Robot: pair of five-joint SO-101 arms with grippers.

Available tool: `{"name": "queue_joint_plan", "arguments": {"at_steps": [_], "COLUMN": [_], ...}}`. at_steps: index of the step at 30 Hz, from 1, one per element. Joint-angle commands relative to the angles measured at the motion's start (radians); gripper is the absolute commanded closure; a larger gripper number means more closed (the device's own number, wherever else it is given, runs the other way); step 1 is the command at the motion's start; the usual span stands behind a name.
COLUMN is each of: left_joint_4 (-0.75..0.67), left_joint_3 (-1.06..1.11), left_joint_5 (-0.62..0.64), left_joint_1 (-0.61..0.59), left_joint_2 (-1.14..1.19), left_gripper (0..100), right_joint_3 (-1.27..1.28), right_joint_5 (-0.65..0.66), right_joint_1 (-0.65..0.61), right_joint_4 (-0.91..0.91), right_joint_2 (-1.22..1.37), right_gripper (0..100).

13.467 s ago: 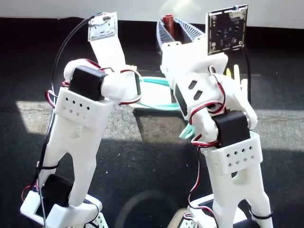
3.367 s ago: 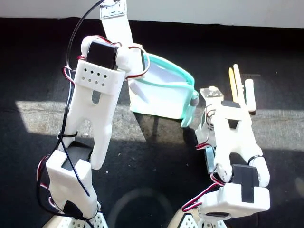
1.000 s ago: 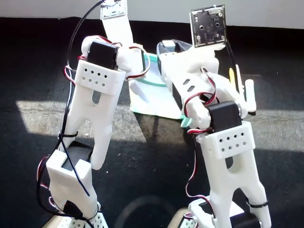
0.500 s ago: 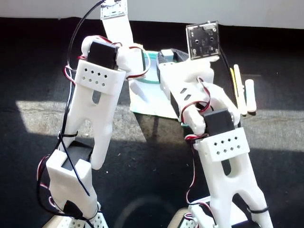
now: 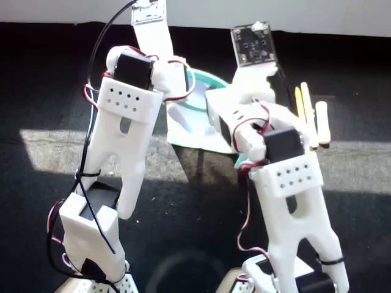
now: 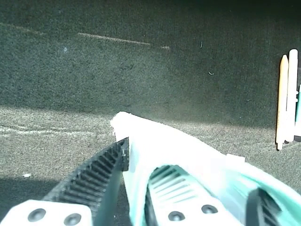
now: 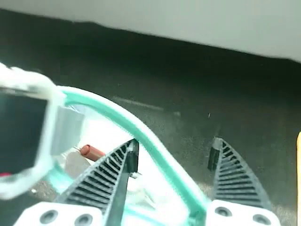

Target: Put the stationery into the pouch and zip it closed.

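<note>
Centrally on the dark worktop [image 5: 49,73] stands the white pouch [image 5: 194,125], its mouth open, between the two arms. The left arm [image 5: 122,128] stretches over its left edge; the right arm [image 5: 287,183] leans in over its right side.

From the left wrist, the left jaws are clenched on the pouch [image 6: 178,150]. They pinch the white fabric wall near the rim, with one ridged black finger [image 6: 96,174] outside; the other shows faintly through the material.

From the right wrist, the right jaws are released and spread wide, grasping nothing. They straddle the teal rim [image 7: 141,127], one side over the inside of the pouch and the other outside, above the worktop; a red-tipped item [image 7: 91,151] lies inside the pouch, just beside the inner side.

Apart from the pouch, to its right in the high view, three pens lie side by side on the worktop, close to parallel: a yellow pen [image 5: 298,102], a white pen [image 5: 307,116] and a thicker white pen [image 5: 321,122]. None of them touches either arm.
</note>
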Motion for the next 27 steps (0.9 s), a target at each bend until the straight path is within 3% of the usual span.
{"name": "queue_joint_plan", "arguments": {"at_steps": [1,5,9,13,17,23,27], "left_joint_4": [0.009,0.009,0.011,0.011,0.011,0.011,0.011], "left_joint_3": [0.007,0.007,0.008,0.008,0.008,0.008,0.008], "left_joint_5": [-0.005,-0.005,-0.005,-0.005,-0.005,-0.005,-0.005], "left_joint_1": [-0.013,-0.016,-0.019,-0.019,-0.018,-0.015,-0.015], "left_joint_2": [0.041,0.041,0.041,0.041,0.041,0.041,0.041], "left_gripper": [99,99,99,99,99,99,99], "right_joint_3": [-0.217,-0.42,-0.516,-0.39,-0.171,-0.056,-0.17], "right_joint_5": [-0.005,-0.005,-0.003,-0.002,0.0,0.021,0.195], "right_joint_1": [0.013,0.056,0.243,0.466,0.59,0.587,0.541], "right_joint_4": [0.051,0.088,0.084,0.045,-0.104,-0.42,-0.473], "right_joint_2": [-0.012,-0.01,0.004,0.048,0.206,0.581,0.823], "right_gripper": [76.1,76.1,76.1,76.1,76.1,76.1,76.1]}}
